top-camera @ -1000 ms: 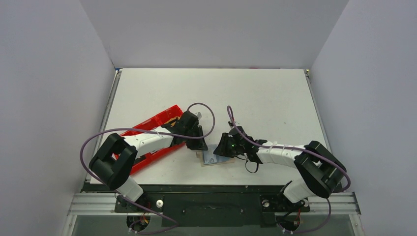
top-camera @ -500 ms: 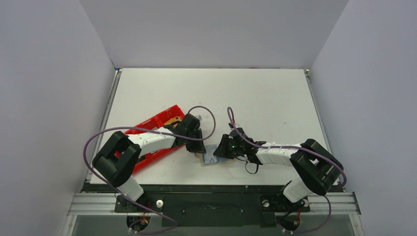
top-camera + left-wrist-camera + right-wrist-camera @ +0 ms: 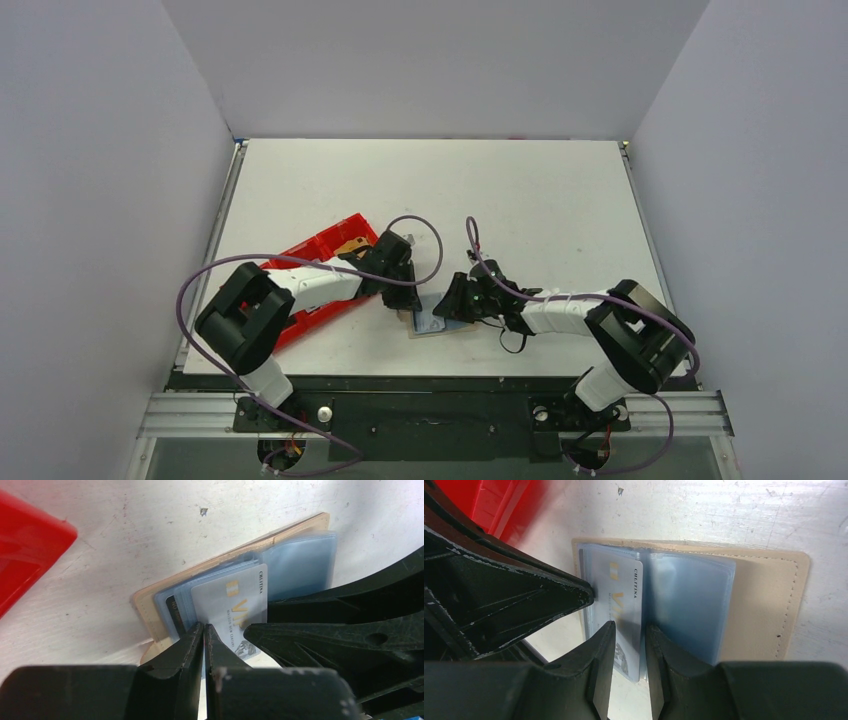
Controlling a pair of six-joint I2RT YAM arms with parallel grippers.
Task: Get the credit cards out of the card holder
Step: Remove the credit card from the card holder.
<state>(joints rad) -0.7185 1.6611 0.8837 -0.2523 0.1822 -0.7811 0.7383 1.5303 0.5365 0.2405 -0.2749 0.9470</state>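
The tan card holder lies open on the table, its blue plastic sleeves up. It also shows in the left wrist view and the right wrist view. A pale white-grey card with gold print sticks partly out of a sleeve. My left gripper is shut, tips on the holder's sleeve edge beside that card. My right gripper is narrowly open, its fingers either side of the card's protruding end. I cannot pick out a separate light blue card among the sleeves.
A long red plastic tray lies left of the holder, under my left arm; its corner shows in the left wrist view. The two grippers face each other closely over the holder. The holder lies near the table's front edge.
My right gripper has stayed where it was over the holder. My left gripper has come down slightly over the holder's left edge. The holder has stayed in place.
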